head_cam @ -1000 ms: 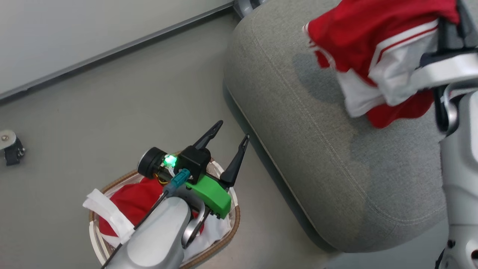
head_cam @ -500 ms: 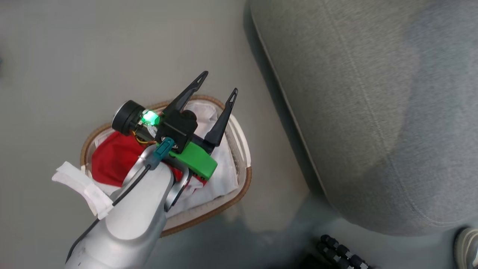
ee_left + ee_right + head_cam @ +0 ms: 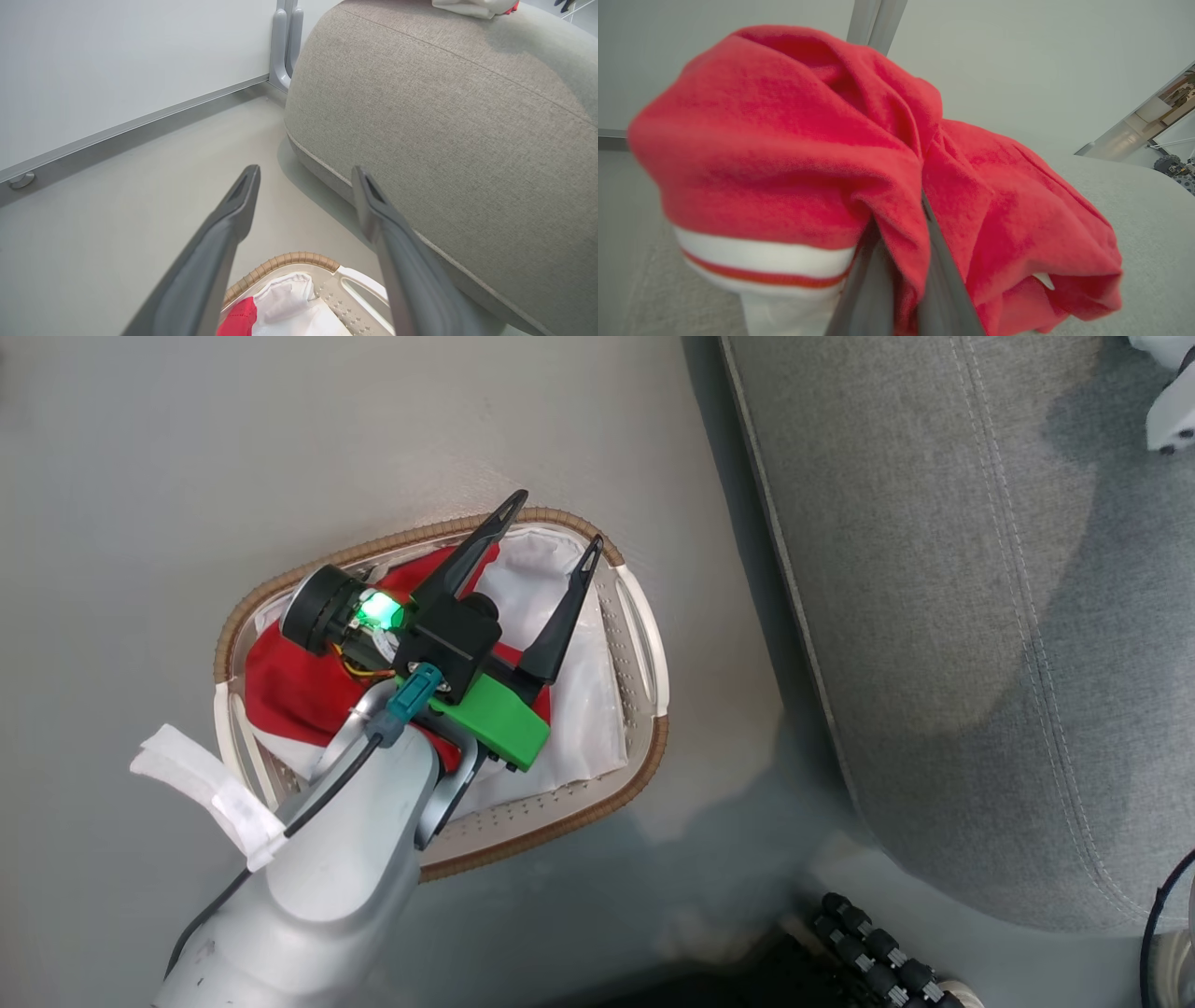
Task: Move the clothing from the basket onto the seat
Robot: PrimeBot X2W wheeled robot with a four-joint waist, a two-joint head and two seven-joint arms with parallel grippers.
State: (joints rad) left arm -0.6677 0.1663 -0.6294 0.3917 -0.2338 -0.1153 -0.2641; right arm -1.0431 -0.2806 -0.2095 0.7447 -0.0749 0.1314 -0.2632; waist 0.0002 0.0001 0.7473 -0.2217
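In right wrist view, fingers (image 3: 947, 303) pinch clothing (image 3: 784, 154); head view: basket garment (image 3: 299, 686).

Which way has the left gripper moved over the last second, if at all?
Yes. The left gripper has pulled back over the basket: its open fingertips reached past the brown rim toward the seat, and now sit over that rim.

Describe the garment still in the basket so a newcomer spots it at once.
Find the big grey seat; beside it stands an oval basket with a brown rim. Inside, below the open left hand, lies the garment: red and white, unlike the bare perforated basket around it.
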